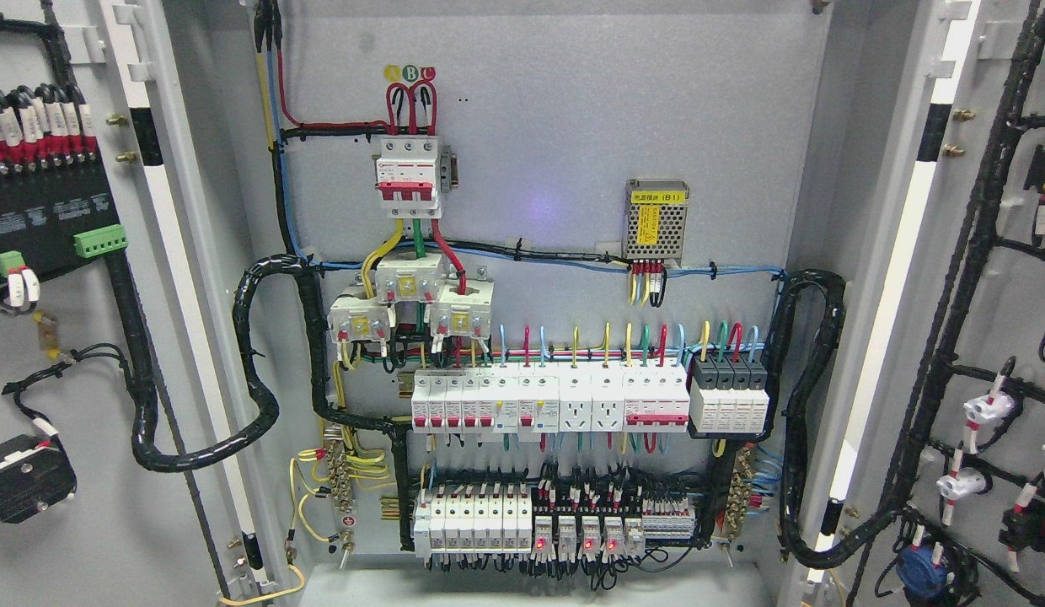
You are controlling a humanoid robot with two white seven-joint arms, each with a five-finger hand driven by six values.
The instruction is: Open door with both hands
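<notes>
A grey electrical cabinet stands wide open. Its left door [84,354] is swung out at the picture's left, inner face showing, with a black terminal block [46,211] and wired parts on it. Its right door [994,337] is swung out at the right, with black cable looms and small white and red parts. Between them the back panel [573,126] shows. Neither of my hands nor any arm is in view.
On the back panel sit a red-and-white main breaker [409,177], a perforated metal power supply [656,221], a row of white breakers and sockets [548,403] and a lower row of breakers [522,523]. Thick black cable bundles [261,371] loop to both doors.
</notes>
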